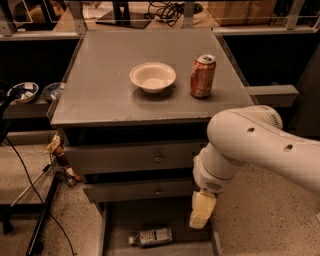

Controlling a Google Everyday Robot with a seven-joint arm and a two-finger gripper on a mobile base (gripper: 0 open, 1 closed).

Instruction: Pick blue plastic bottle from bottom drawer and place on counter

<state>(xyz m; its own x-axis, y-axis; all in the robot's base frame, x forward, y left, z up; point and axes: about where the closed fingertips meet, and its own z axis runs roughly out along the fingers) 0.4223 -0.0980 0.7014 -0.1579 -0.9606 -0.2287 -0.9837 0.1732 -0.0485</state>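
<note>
Hovering at the bottom drawer's (106, 227) right edge, your gripper (202, 211), state untellable, hasn't grasped the blue plastic bottle (152, 236); counter (110, 75) placement pending

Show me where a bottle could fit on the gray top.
The flat gray counter is bare left of the round white bowl and along its front edge. Crowded: bowl beside orange soda can. The gripper hangs over the right side of the gray bottom drawer.

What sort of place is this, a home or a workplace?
Probably a robotics lab or workshop, not a home: a gray metal drawer cabinet on speckled floor, loose cables behind it, a stand's legs at left. The gripper hangs beside the open bottom drawer.
</note>
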